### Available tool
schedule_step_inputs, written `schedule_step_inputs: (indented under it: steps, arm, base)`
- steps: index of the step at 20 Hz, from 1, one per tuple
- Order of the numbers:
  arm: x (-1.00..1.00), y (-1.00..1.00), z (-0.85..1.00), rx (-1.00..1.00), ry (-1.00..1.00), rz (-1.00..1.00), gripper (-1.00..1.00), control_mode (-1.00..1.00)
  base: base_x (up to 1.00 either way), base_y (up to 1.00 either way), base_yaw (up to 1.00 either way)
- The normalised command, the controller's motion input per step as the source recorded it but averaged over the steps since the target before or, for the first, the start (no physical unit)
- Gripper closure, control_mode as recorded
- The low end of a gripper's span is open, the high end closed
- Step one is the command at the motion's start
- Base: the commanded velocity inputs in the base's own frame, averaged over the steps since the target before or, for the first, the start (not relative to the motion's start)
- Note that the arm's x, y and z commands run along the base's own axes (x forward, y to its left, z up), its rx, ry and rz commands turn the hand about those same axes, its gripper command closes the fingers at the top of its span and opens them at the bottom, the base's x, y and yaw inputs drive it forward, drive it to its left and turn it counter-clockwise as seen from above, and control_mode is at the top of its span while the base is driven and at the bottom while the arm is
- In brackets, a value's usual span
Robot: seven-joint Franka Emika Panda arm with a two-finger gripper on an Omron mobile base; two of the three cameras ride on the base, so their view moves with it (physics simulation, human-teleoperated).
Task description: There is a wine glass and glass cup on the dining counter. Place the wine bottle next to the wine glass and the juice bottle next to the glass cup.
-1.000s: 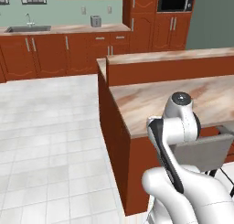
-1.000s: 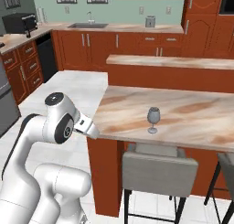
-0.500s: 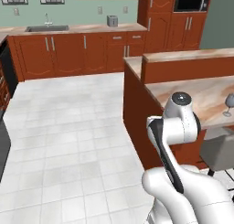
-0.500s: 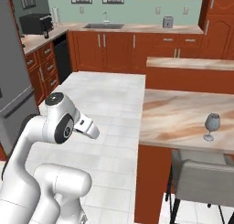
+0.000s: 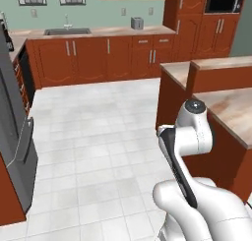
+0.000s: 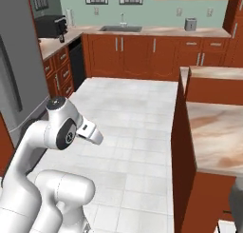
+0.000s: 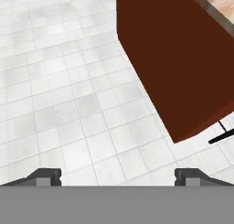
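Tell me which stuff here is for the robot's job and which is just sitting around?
For the job:
- dining counter
- tool, open and holding nothing

Just sitting around:
- sink
- toaster
- coffee machine
- fridge

— Dining counter [image 5: 231,105]? 
— Standing at right of both base views; marbled beige-and-brown top, reddish-brown wooden sides, raised ledge along the far part.
— And from the hand view?
— Seen as a dark red-brown side panel [image 7: 178,58] meeting white floor tiles, sliver of marbled top at upper corner.
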Motion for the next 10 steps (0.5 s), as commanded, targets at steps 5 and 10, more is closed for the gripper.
schedule_step_inputs:
  steps: [5, 10]
  arm:
    - [0.00, 0.00, 0.00, 0.00, 0.00, 0.00, -1.00, 1.00]
    - [0.00, 0.00, 0.00, 0.00, 0.00, 0.00, -1.00, 1.00]
  base:
    - [0.87, 0.42, -0.09]
    - [0.94, 0.26, -0.06]
